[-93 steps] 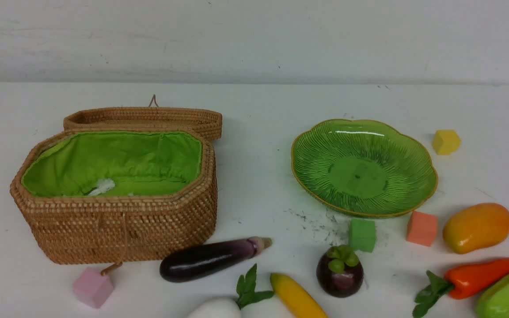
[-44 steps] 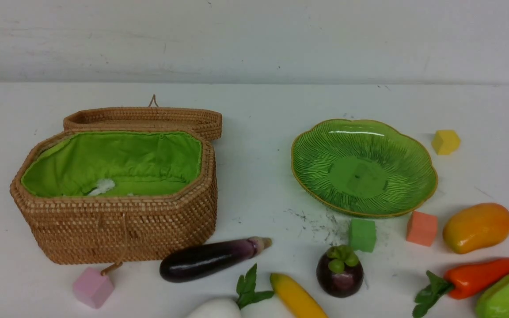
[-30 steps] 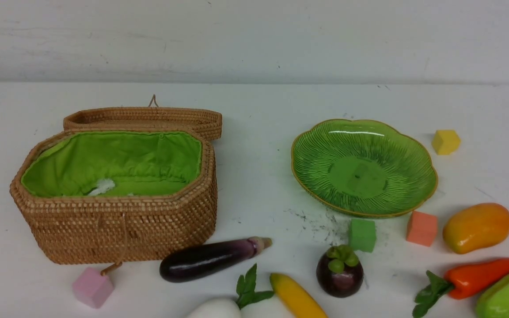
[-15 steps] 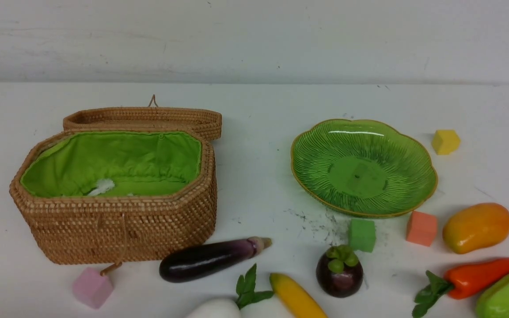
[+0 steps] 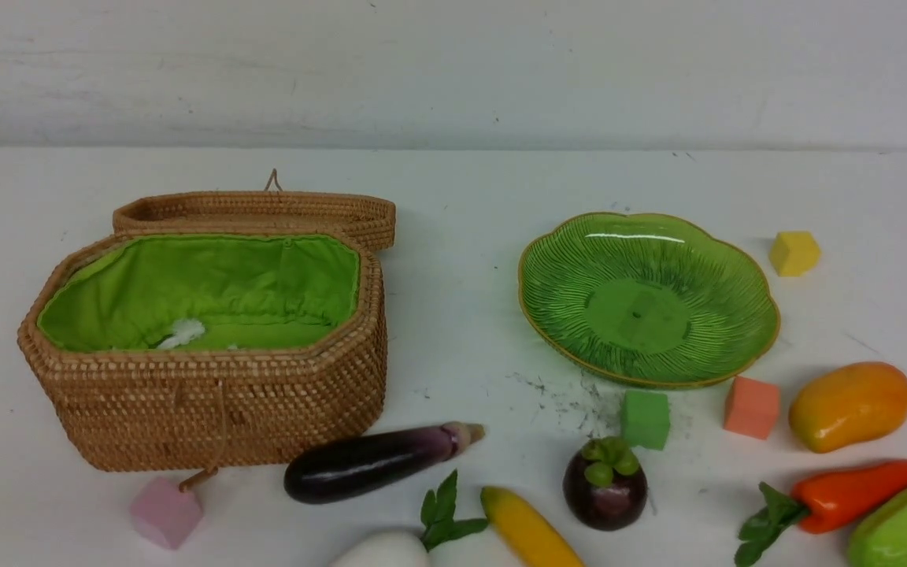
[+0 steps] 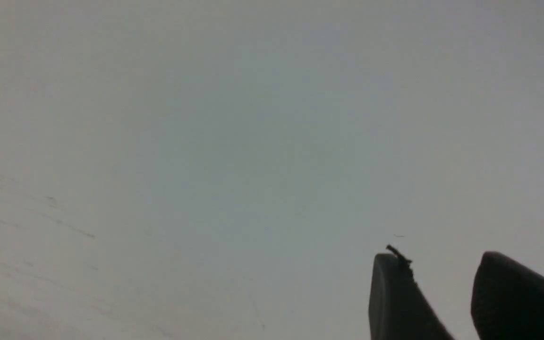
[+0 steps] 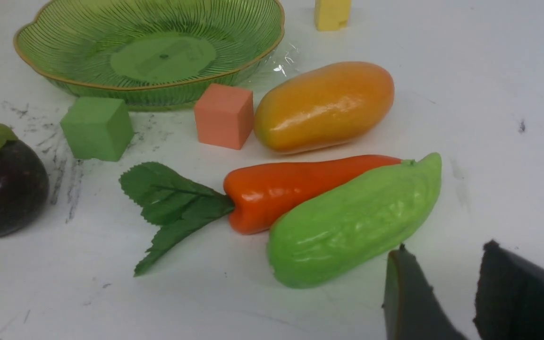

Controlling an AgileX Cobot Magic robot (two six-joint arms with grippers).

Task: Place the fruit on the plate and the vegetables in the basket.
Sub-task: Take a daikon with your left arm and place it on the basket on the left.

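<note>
Two holders share the table (image 5: 461,315): open basket (image 5: 217,409) at nine o'clock, plate (image 5: 579,260) at two. Eggplant (image 5: 371,465) lies at seven; cucumber piece (image 5: 906,528), mango (image 5: 849,406) and pepper (image 5: 863,488) at four; banana (image 5: 528,531) and radish (image 5: 383,551) at six; mangosteen (image 5: 605,492) at five. Left gripper (image 6: 442,269) and right gripper (image 7: 444,257) each show a narrow gap, holding nothing.

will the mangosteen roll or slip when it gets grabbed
Likely slippery: the mangosteen shows glossy highlights on its skin. Its round body could well roll if pushed off-centre. It looks like hard plastic, so probably stiff.
</note>
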